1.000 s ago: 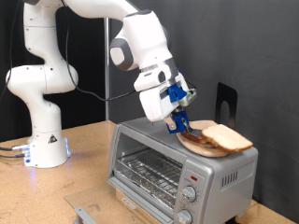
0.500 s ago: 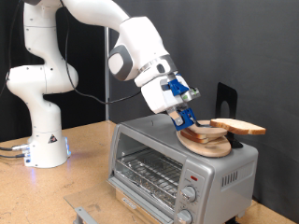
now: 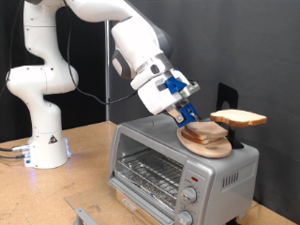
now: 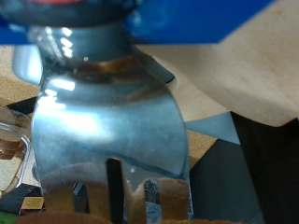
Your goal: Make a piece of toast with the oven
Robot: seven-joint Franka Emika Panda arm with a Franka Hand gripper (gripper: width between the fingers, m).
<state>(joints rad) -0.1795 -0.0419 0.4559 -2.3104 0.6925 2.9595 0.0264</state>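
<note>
The silver oven [image 3: 178,167] stands on the table at the exterior view's lower right, its glass door open, the wire rack [image 3: 148,174] showing inside and two round knobs [image 3: 190,196] on its front. A round wooden board [image 3: 201,148] with stacked bread slices [image 3: 208,137] lies on its top. One piece of toast [image 3: 239,118] hangs level above the stack, towards the exterior view's right. My gripper [image 3: 185,111], with blue fingers, is just left of it, shut on a shiny slotted metal spatula [image 4: 107,121]. Pale bread [image 4: 252,65] shows beyond the blade.
The arm's white base [image 3: 42,127] stands on the wooden table [image 3: 66,187] at the exterior view's left. A black upright object [image 3: 226,97] stands on the back of the oven's top. The open oven door's metal handle shows at the exterior view's bottom edge.
The top slice has come off the stack and risen up and to the exterior view's right. The gripper has tilted and lifted with it.
</note>
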